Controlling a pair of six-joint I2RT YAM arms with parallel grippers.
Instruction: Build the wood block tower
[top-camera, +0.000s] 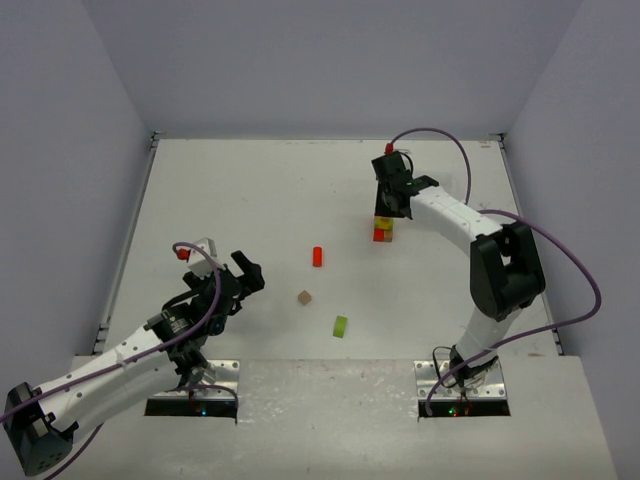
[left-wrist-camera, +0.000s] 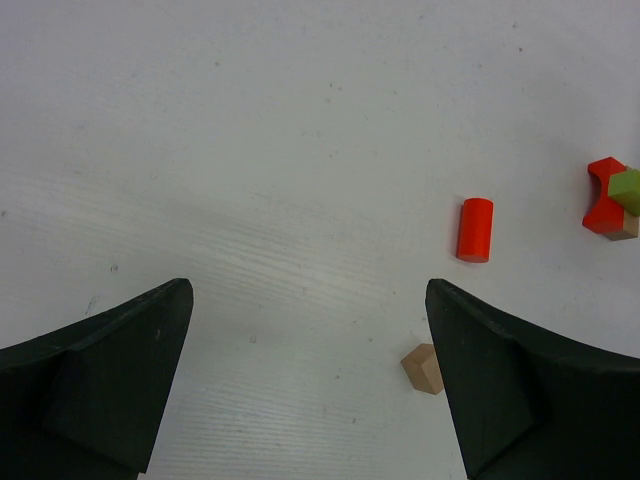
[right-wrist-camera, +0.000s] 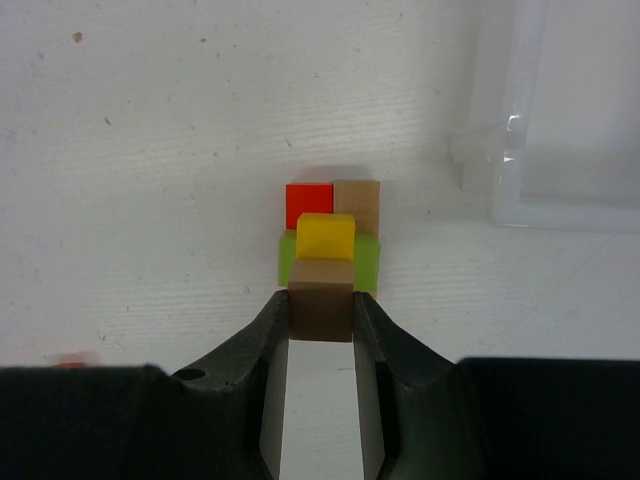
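Tower (top-camera: 383, 229): is standing at the far right of the bench (top-camera: 250, 190), with red, brown, green and yellow pieces showing.
Right pincer (right-wrist-camera: 321, 318): is pinching a brown block (right-wrist-camera: 321, 308) just over that stack; it is possibly touching the yellow piece, but the view is unclear.
Left pincer (left-wrist-camera: 308, 310): is hovering at near left, fingers spread wide.
Loose blocks: red cylinder (left-wrist-camera: 475, 229), brown cube (left-wrist-camera: 423, 368) and green piece (top-camera: 341, 326) are lying mid-bench, apart from one another.

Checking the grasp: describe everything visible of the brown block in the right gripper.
The brown block is plain unpainted wood, flat-faced with square edges, sitting level. The right gripper pinches its two sides. It is by the yellow block of the tower; whether they touch cannot be told.
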